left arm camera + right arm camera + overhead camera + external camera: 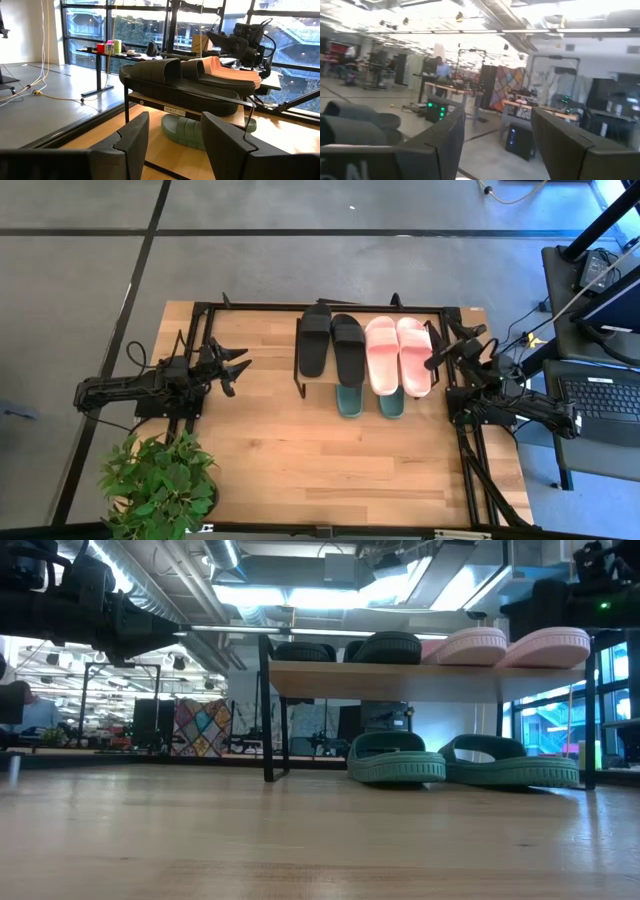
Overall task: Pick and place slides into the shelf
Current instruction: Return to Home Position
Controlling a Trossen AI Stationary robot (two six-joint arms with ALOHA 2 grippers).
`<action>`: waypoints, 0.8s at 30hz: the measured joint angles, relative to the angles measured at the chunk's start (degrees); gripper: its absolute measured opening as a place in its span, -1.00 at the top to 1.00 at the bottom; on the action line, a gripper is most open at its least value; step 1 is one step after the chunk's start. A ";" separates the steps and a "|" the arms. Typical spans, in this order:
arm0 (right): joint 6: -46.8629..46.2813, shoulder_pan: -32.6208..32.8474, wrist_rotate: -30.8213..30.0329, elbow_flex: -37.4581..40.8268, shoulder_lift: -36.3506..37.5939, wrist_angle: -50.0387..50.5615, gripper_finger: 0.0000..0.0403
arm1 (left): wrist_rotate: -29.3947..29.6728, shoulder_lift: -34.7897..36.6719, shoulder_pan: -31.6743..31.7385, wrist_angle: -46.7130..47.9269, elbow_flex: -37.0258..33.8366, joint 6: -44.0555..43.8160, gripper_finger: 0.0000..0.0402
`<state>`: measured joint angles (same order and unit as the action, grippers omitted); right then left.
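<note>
The shelf [330,680] carries two pairs of slides side by side on top: the left-hand pair [332,345] and the right-hand pair [400,352]. The third pair [351,402] lies on the table [300,460] under the shelf. The left gripper [238,370] is well left of the shelf. The right gripper [440,358] is just right of it.

Wooden table [300,470] at which I work, bearing the shelf [380,681] toward its back edge. On the shelf top, side by side: the black slides [348,350] and the light pink slides [382,355]. On the tabletop beneath the shelf: the dark green slides [350,402]. A potted plant [160,480] stands at the front corner on my left-arm side, possibly just off the table.
</note>
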<state>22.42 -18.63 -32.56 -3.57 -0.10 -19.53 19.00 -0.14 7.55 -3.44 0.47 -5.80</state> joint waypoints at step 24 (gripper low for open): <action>1.87 -2.83 17.30 -6.74 -1.35 2.53 -0.12 | 0.00 0.00 0.00 0.00 0.00 0.00 0.15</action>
<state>24.29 -21.46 -15.27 -10.31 -1.45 -17.00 19.00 -0.14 7.55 -3.44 0.47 -5.80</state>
